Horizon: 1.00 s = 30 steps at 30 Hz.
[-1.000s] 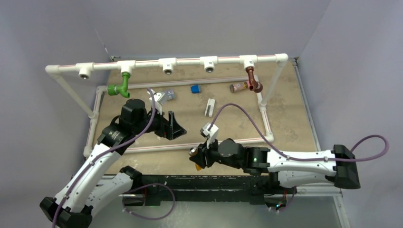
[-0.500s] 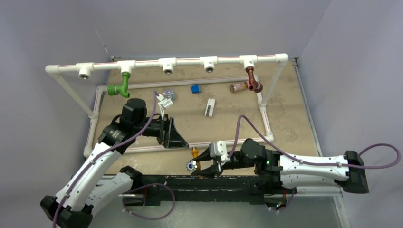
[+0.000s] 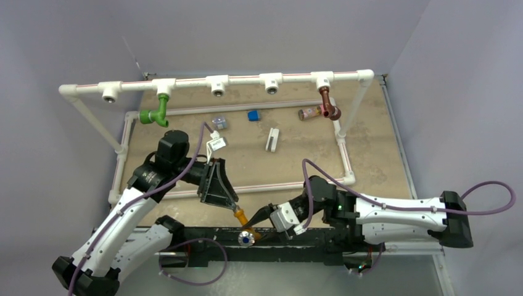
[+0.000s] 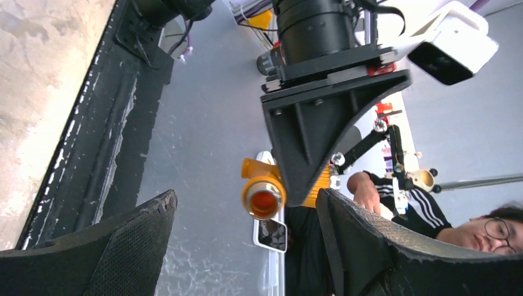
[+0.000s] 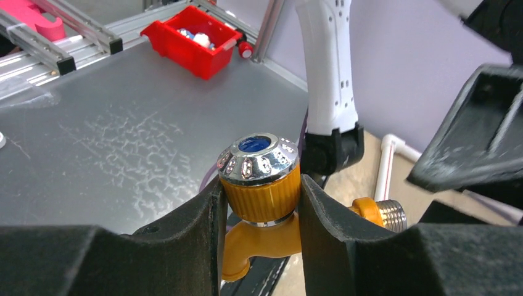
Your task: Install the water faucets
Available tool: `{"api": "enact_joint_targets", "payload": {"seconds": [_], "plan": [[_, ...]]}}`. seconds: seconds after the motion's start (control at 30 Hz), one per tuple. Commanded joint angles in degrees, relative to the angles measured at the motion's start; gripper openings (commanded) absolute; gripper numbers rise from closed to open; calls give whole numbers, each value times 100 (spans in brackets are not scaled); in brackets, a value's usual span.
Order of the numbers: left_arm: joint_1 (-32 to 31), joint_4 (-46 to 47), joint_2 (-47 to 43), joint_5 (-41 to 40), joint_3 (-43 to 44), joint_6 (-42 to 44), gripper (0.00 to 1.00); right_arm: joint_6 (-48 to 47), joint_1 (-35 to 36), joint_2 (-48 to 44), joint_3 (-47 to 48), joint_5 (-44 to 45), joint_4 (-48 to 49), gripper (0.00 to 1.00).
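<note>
Orange faucet sits clamped by its ribbed cap between our right gripper's pads, over the table's near edge; our left gripper gapes wide just before it, touching nothing, between it and the white pipe rail; there the green faucet and dark brown faucet hang; a blue block and white clip lie on the table below.
</note>
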Motion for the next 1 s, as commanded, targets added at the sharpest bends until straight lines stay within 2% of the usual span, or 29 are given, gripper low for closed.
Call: {"api": "enact_joint_targets", "payload": {"seconds": [0.0, 0.23, 0.47, 0.73, 0.97], "plan": [[44, 39, -73, 499, -86, 179, 82, -271, 26, 122, 539, -449, 325, 0], [44, -229, -108, 711, 3, 423, 80, -206, 22, 325, 661, -326, 401, 0], [41, 74, -198, 1071, -118, 202, 76, -155, 23, 426, 709, -84, 522, 0], [35, 87, -229, 1101, -217, 166, 73, -74, 23, 606, 753, -87, 722, 0], [7, 87, -205, 1137, -221, 159, 65, -37, 23, 660, 778, -41, 742, 0]]}}
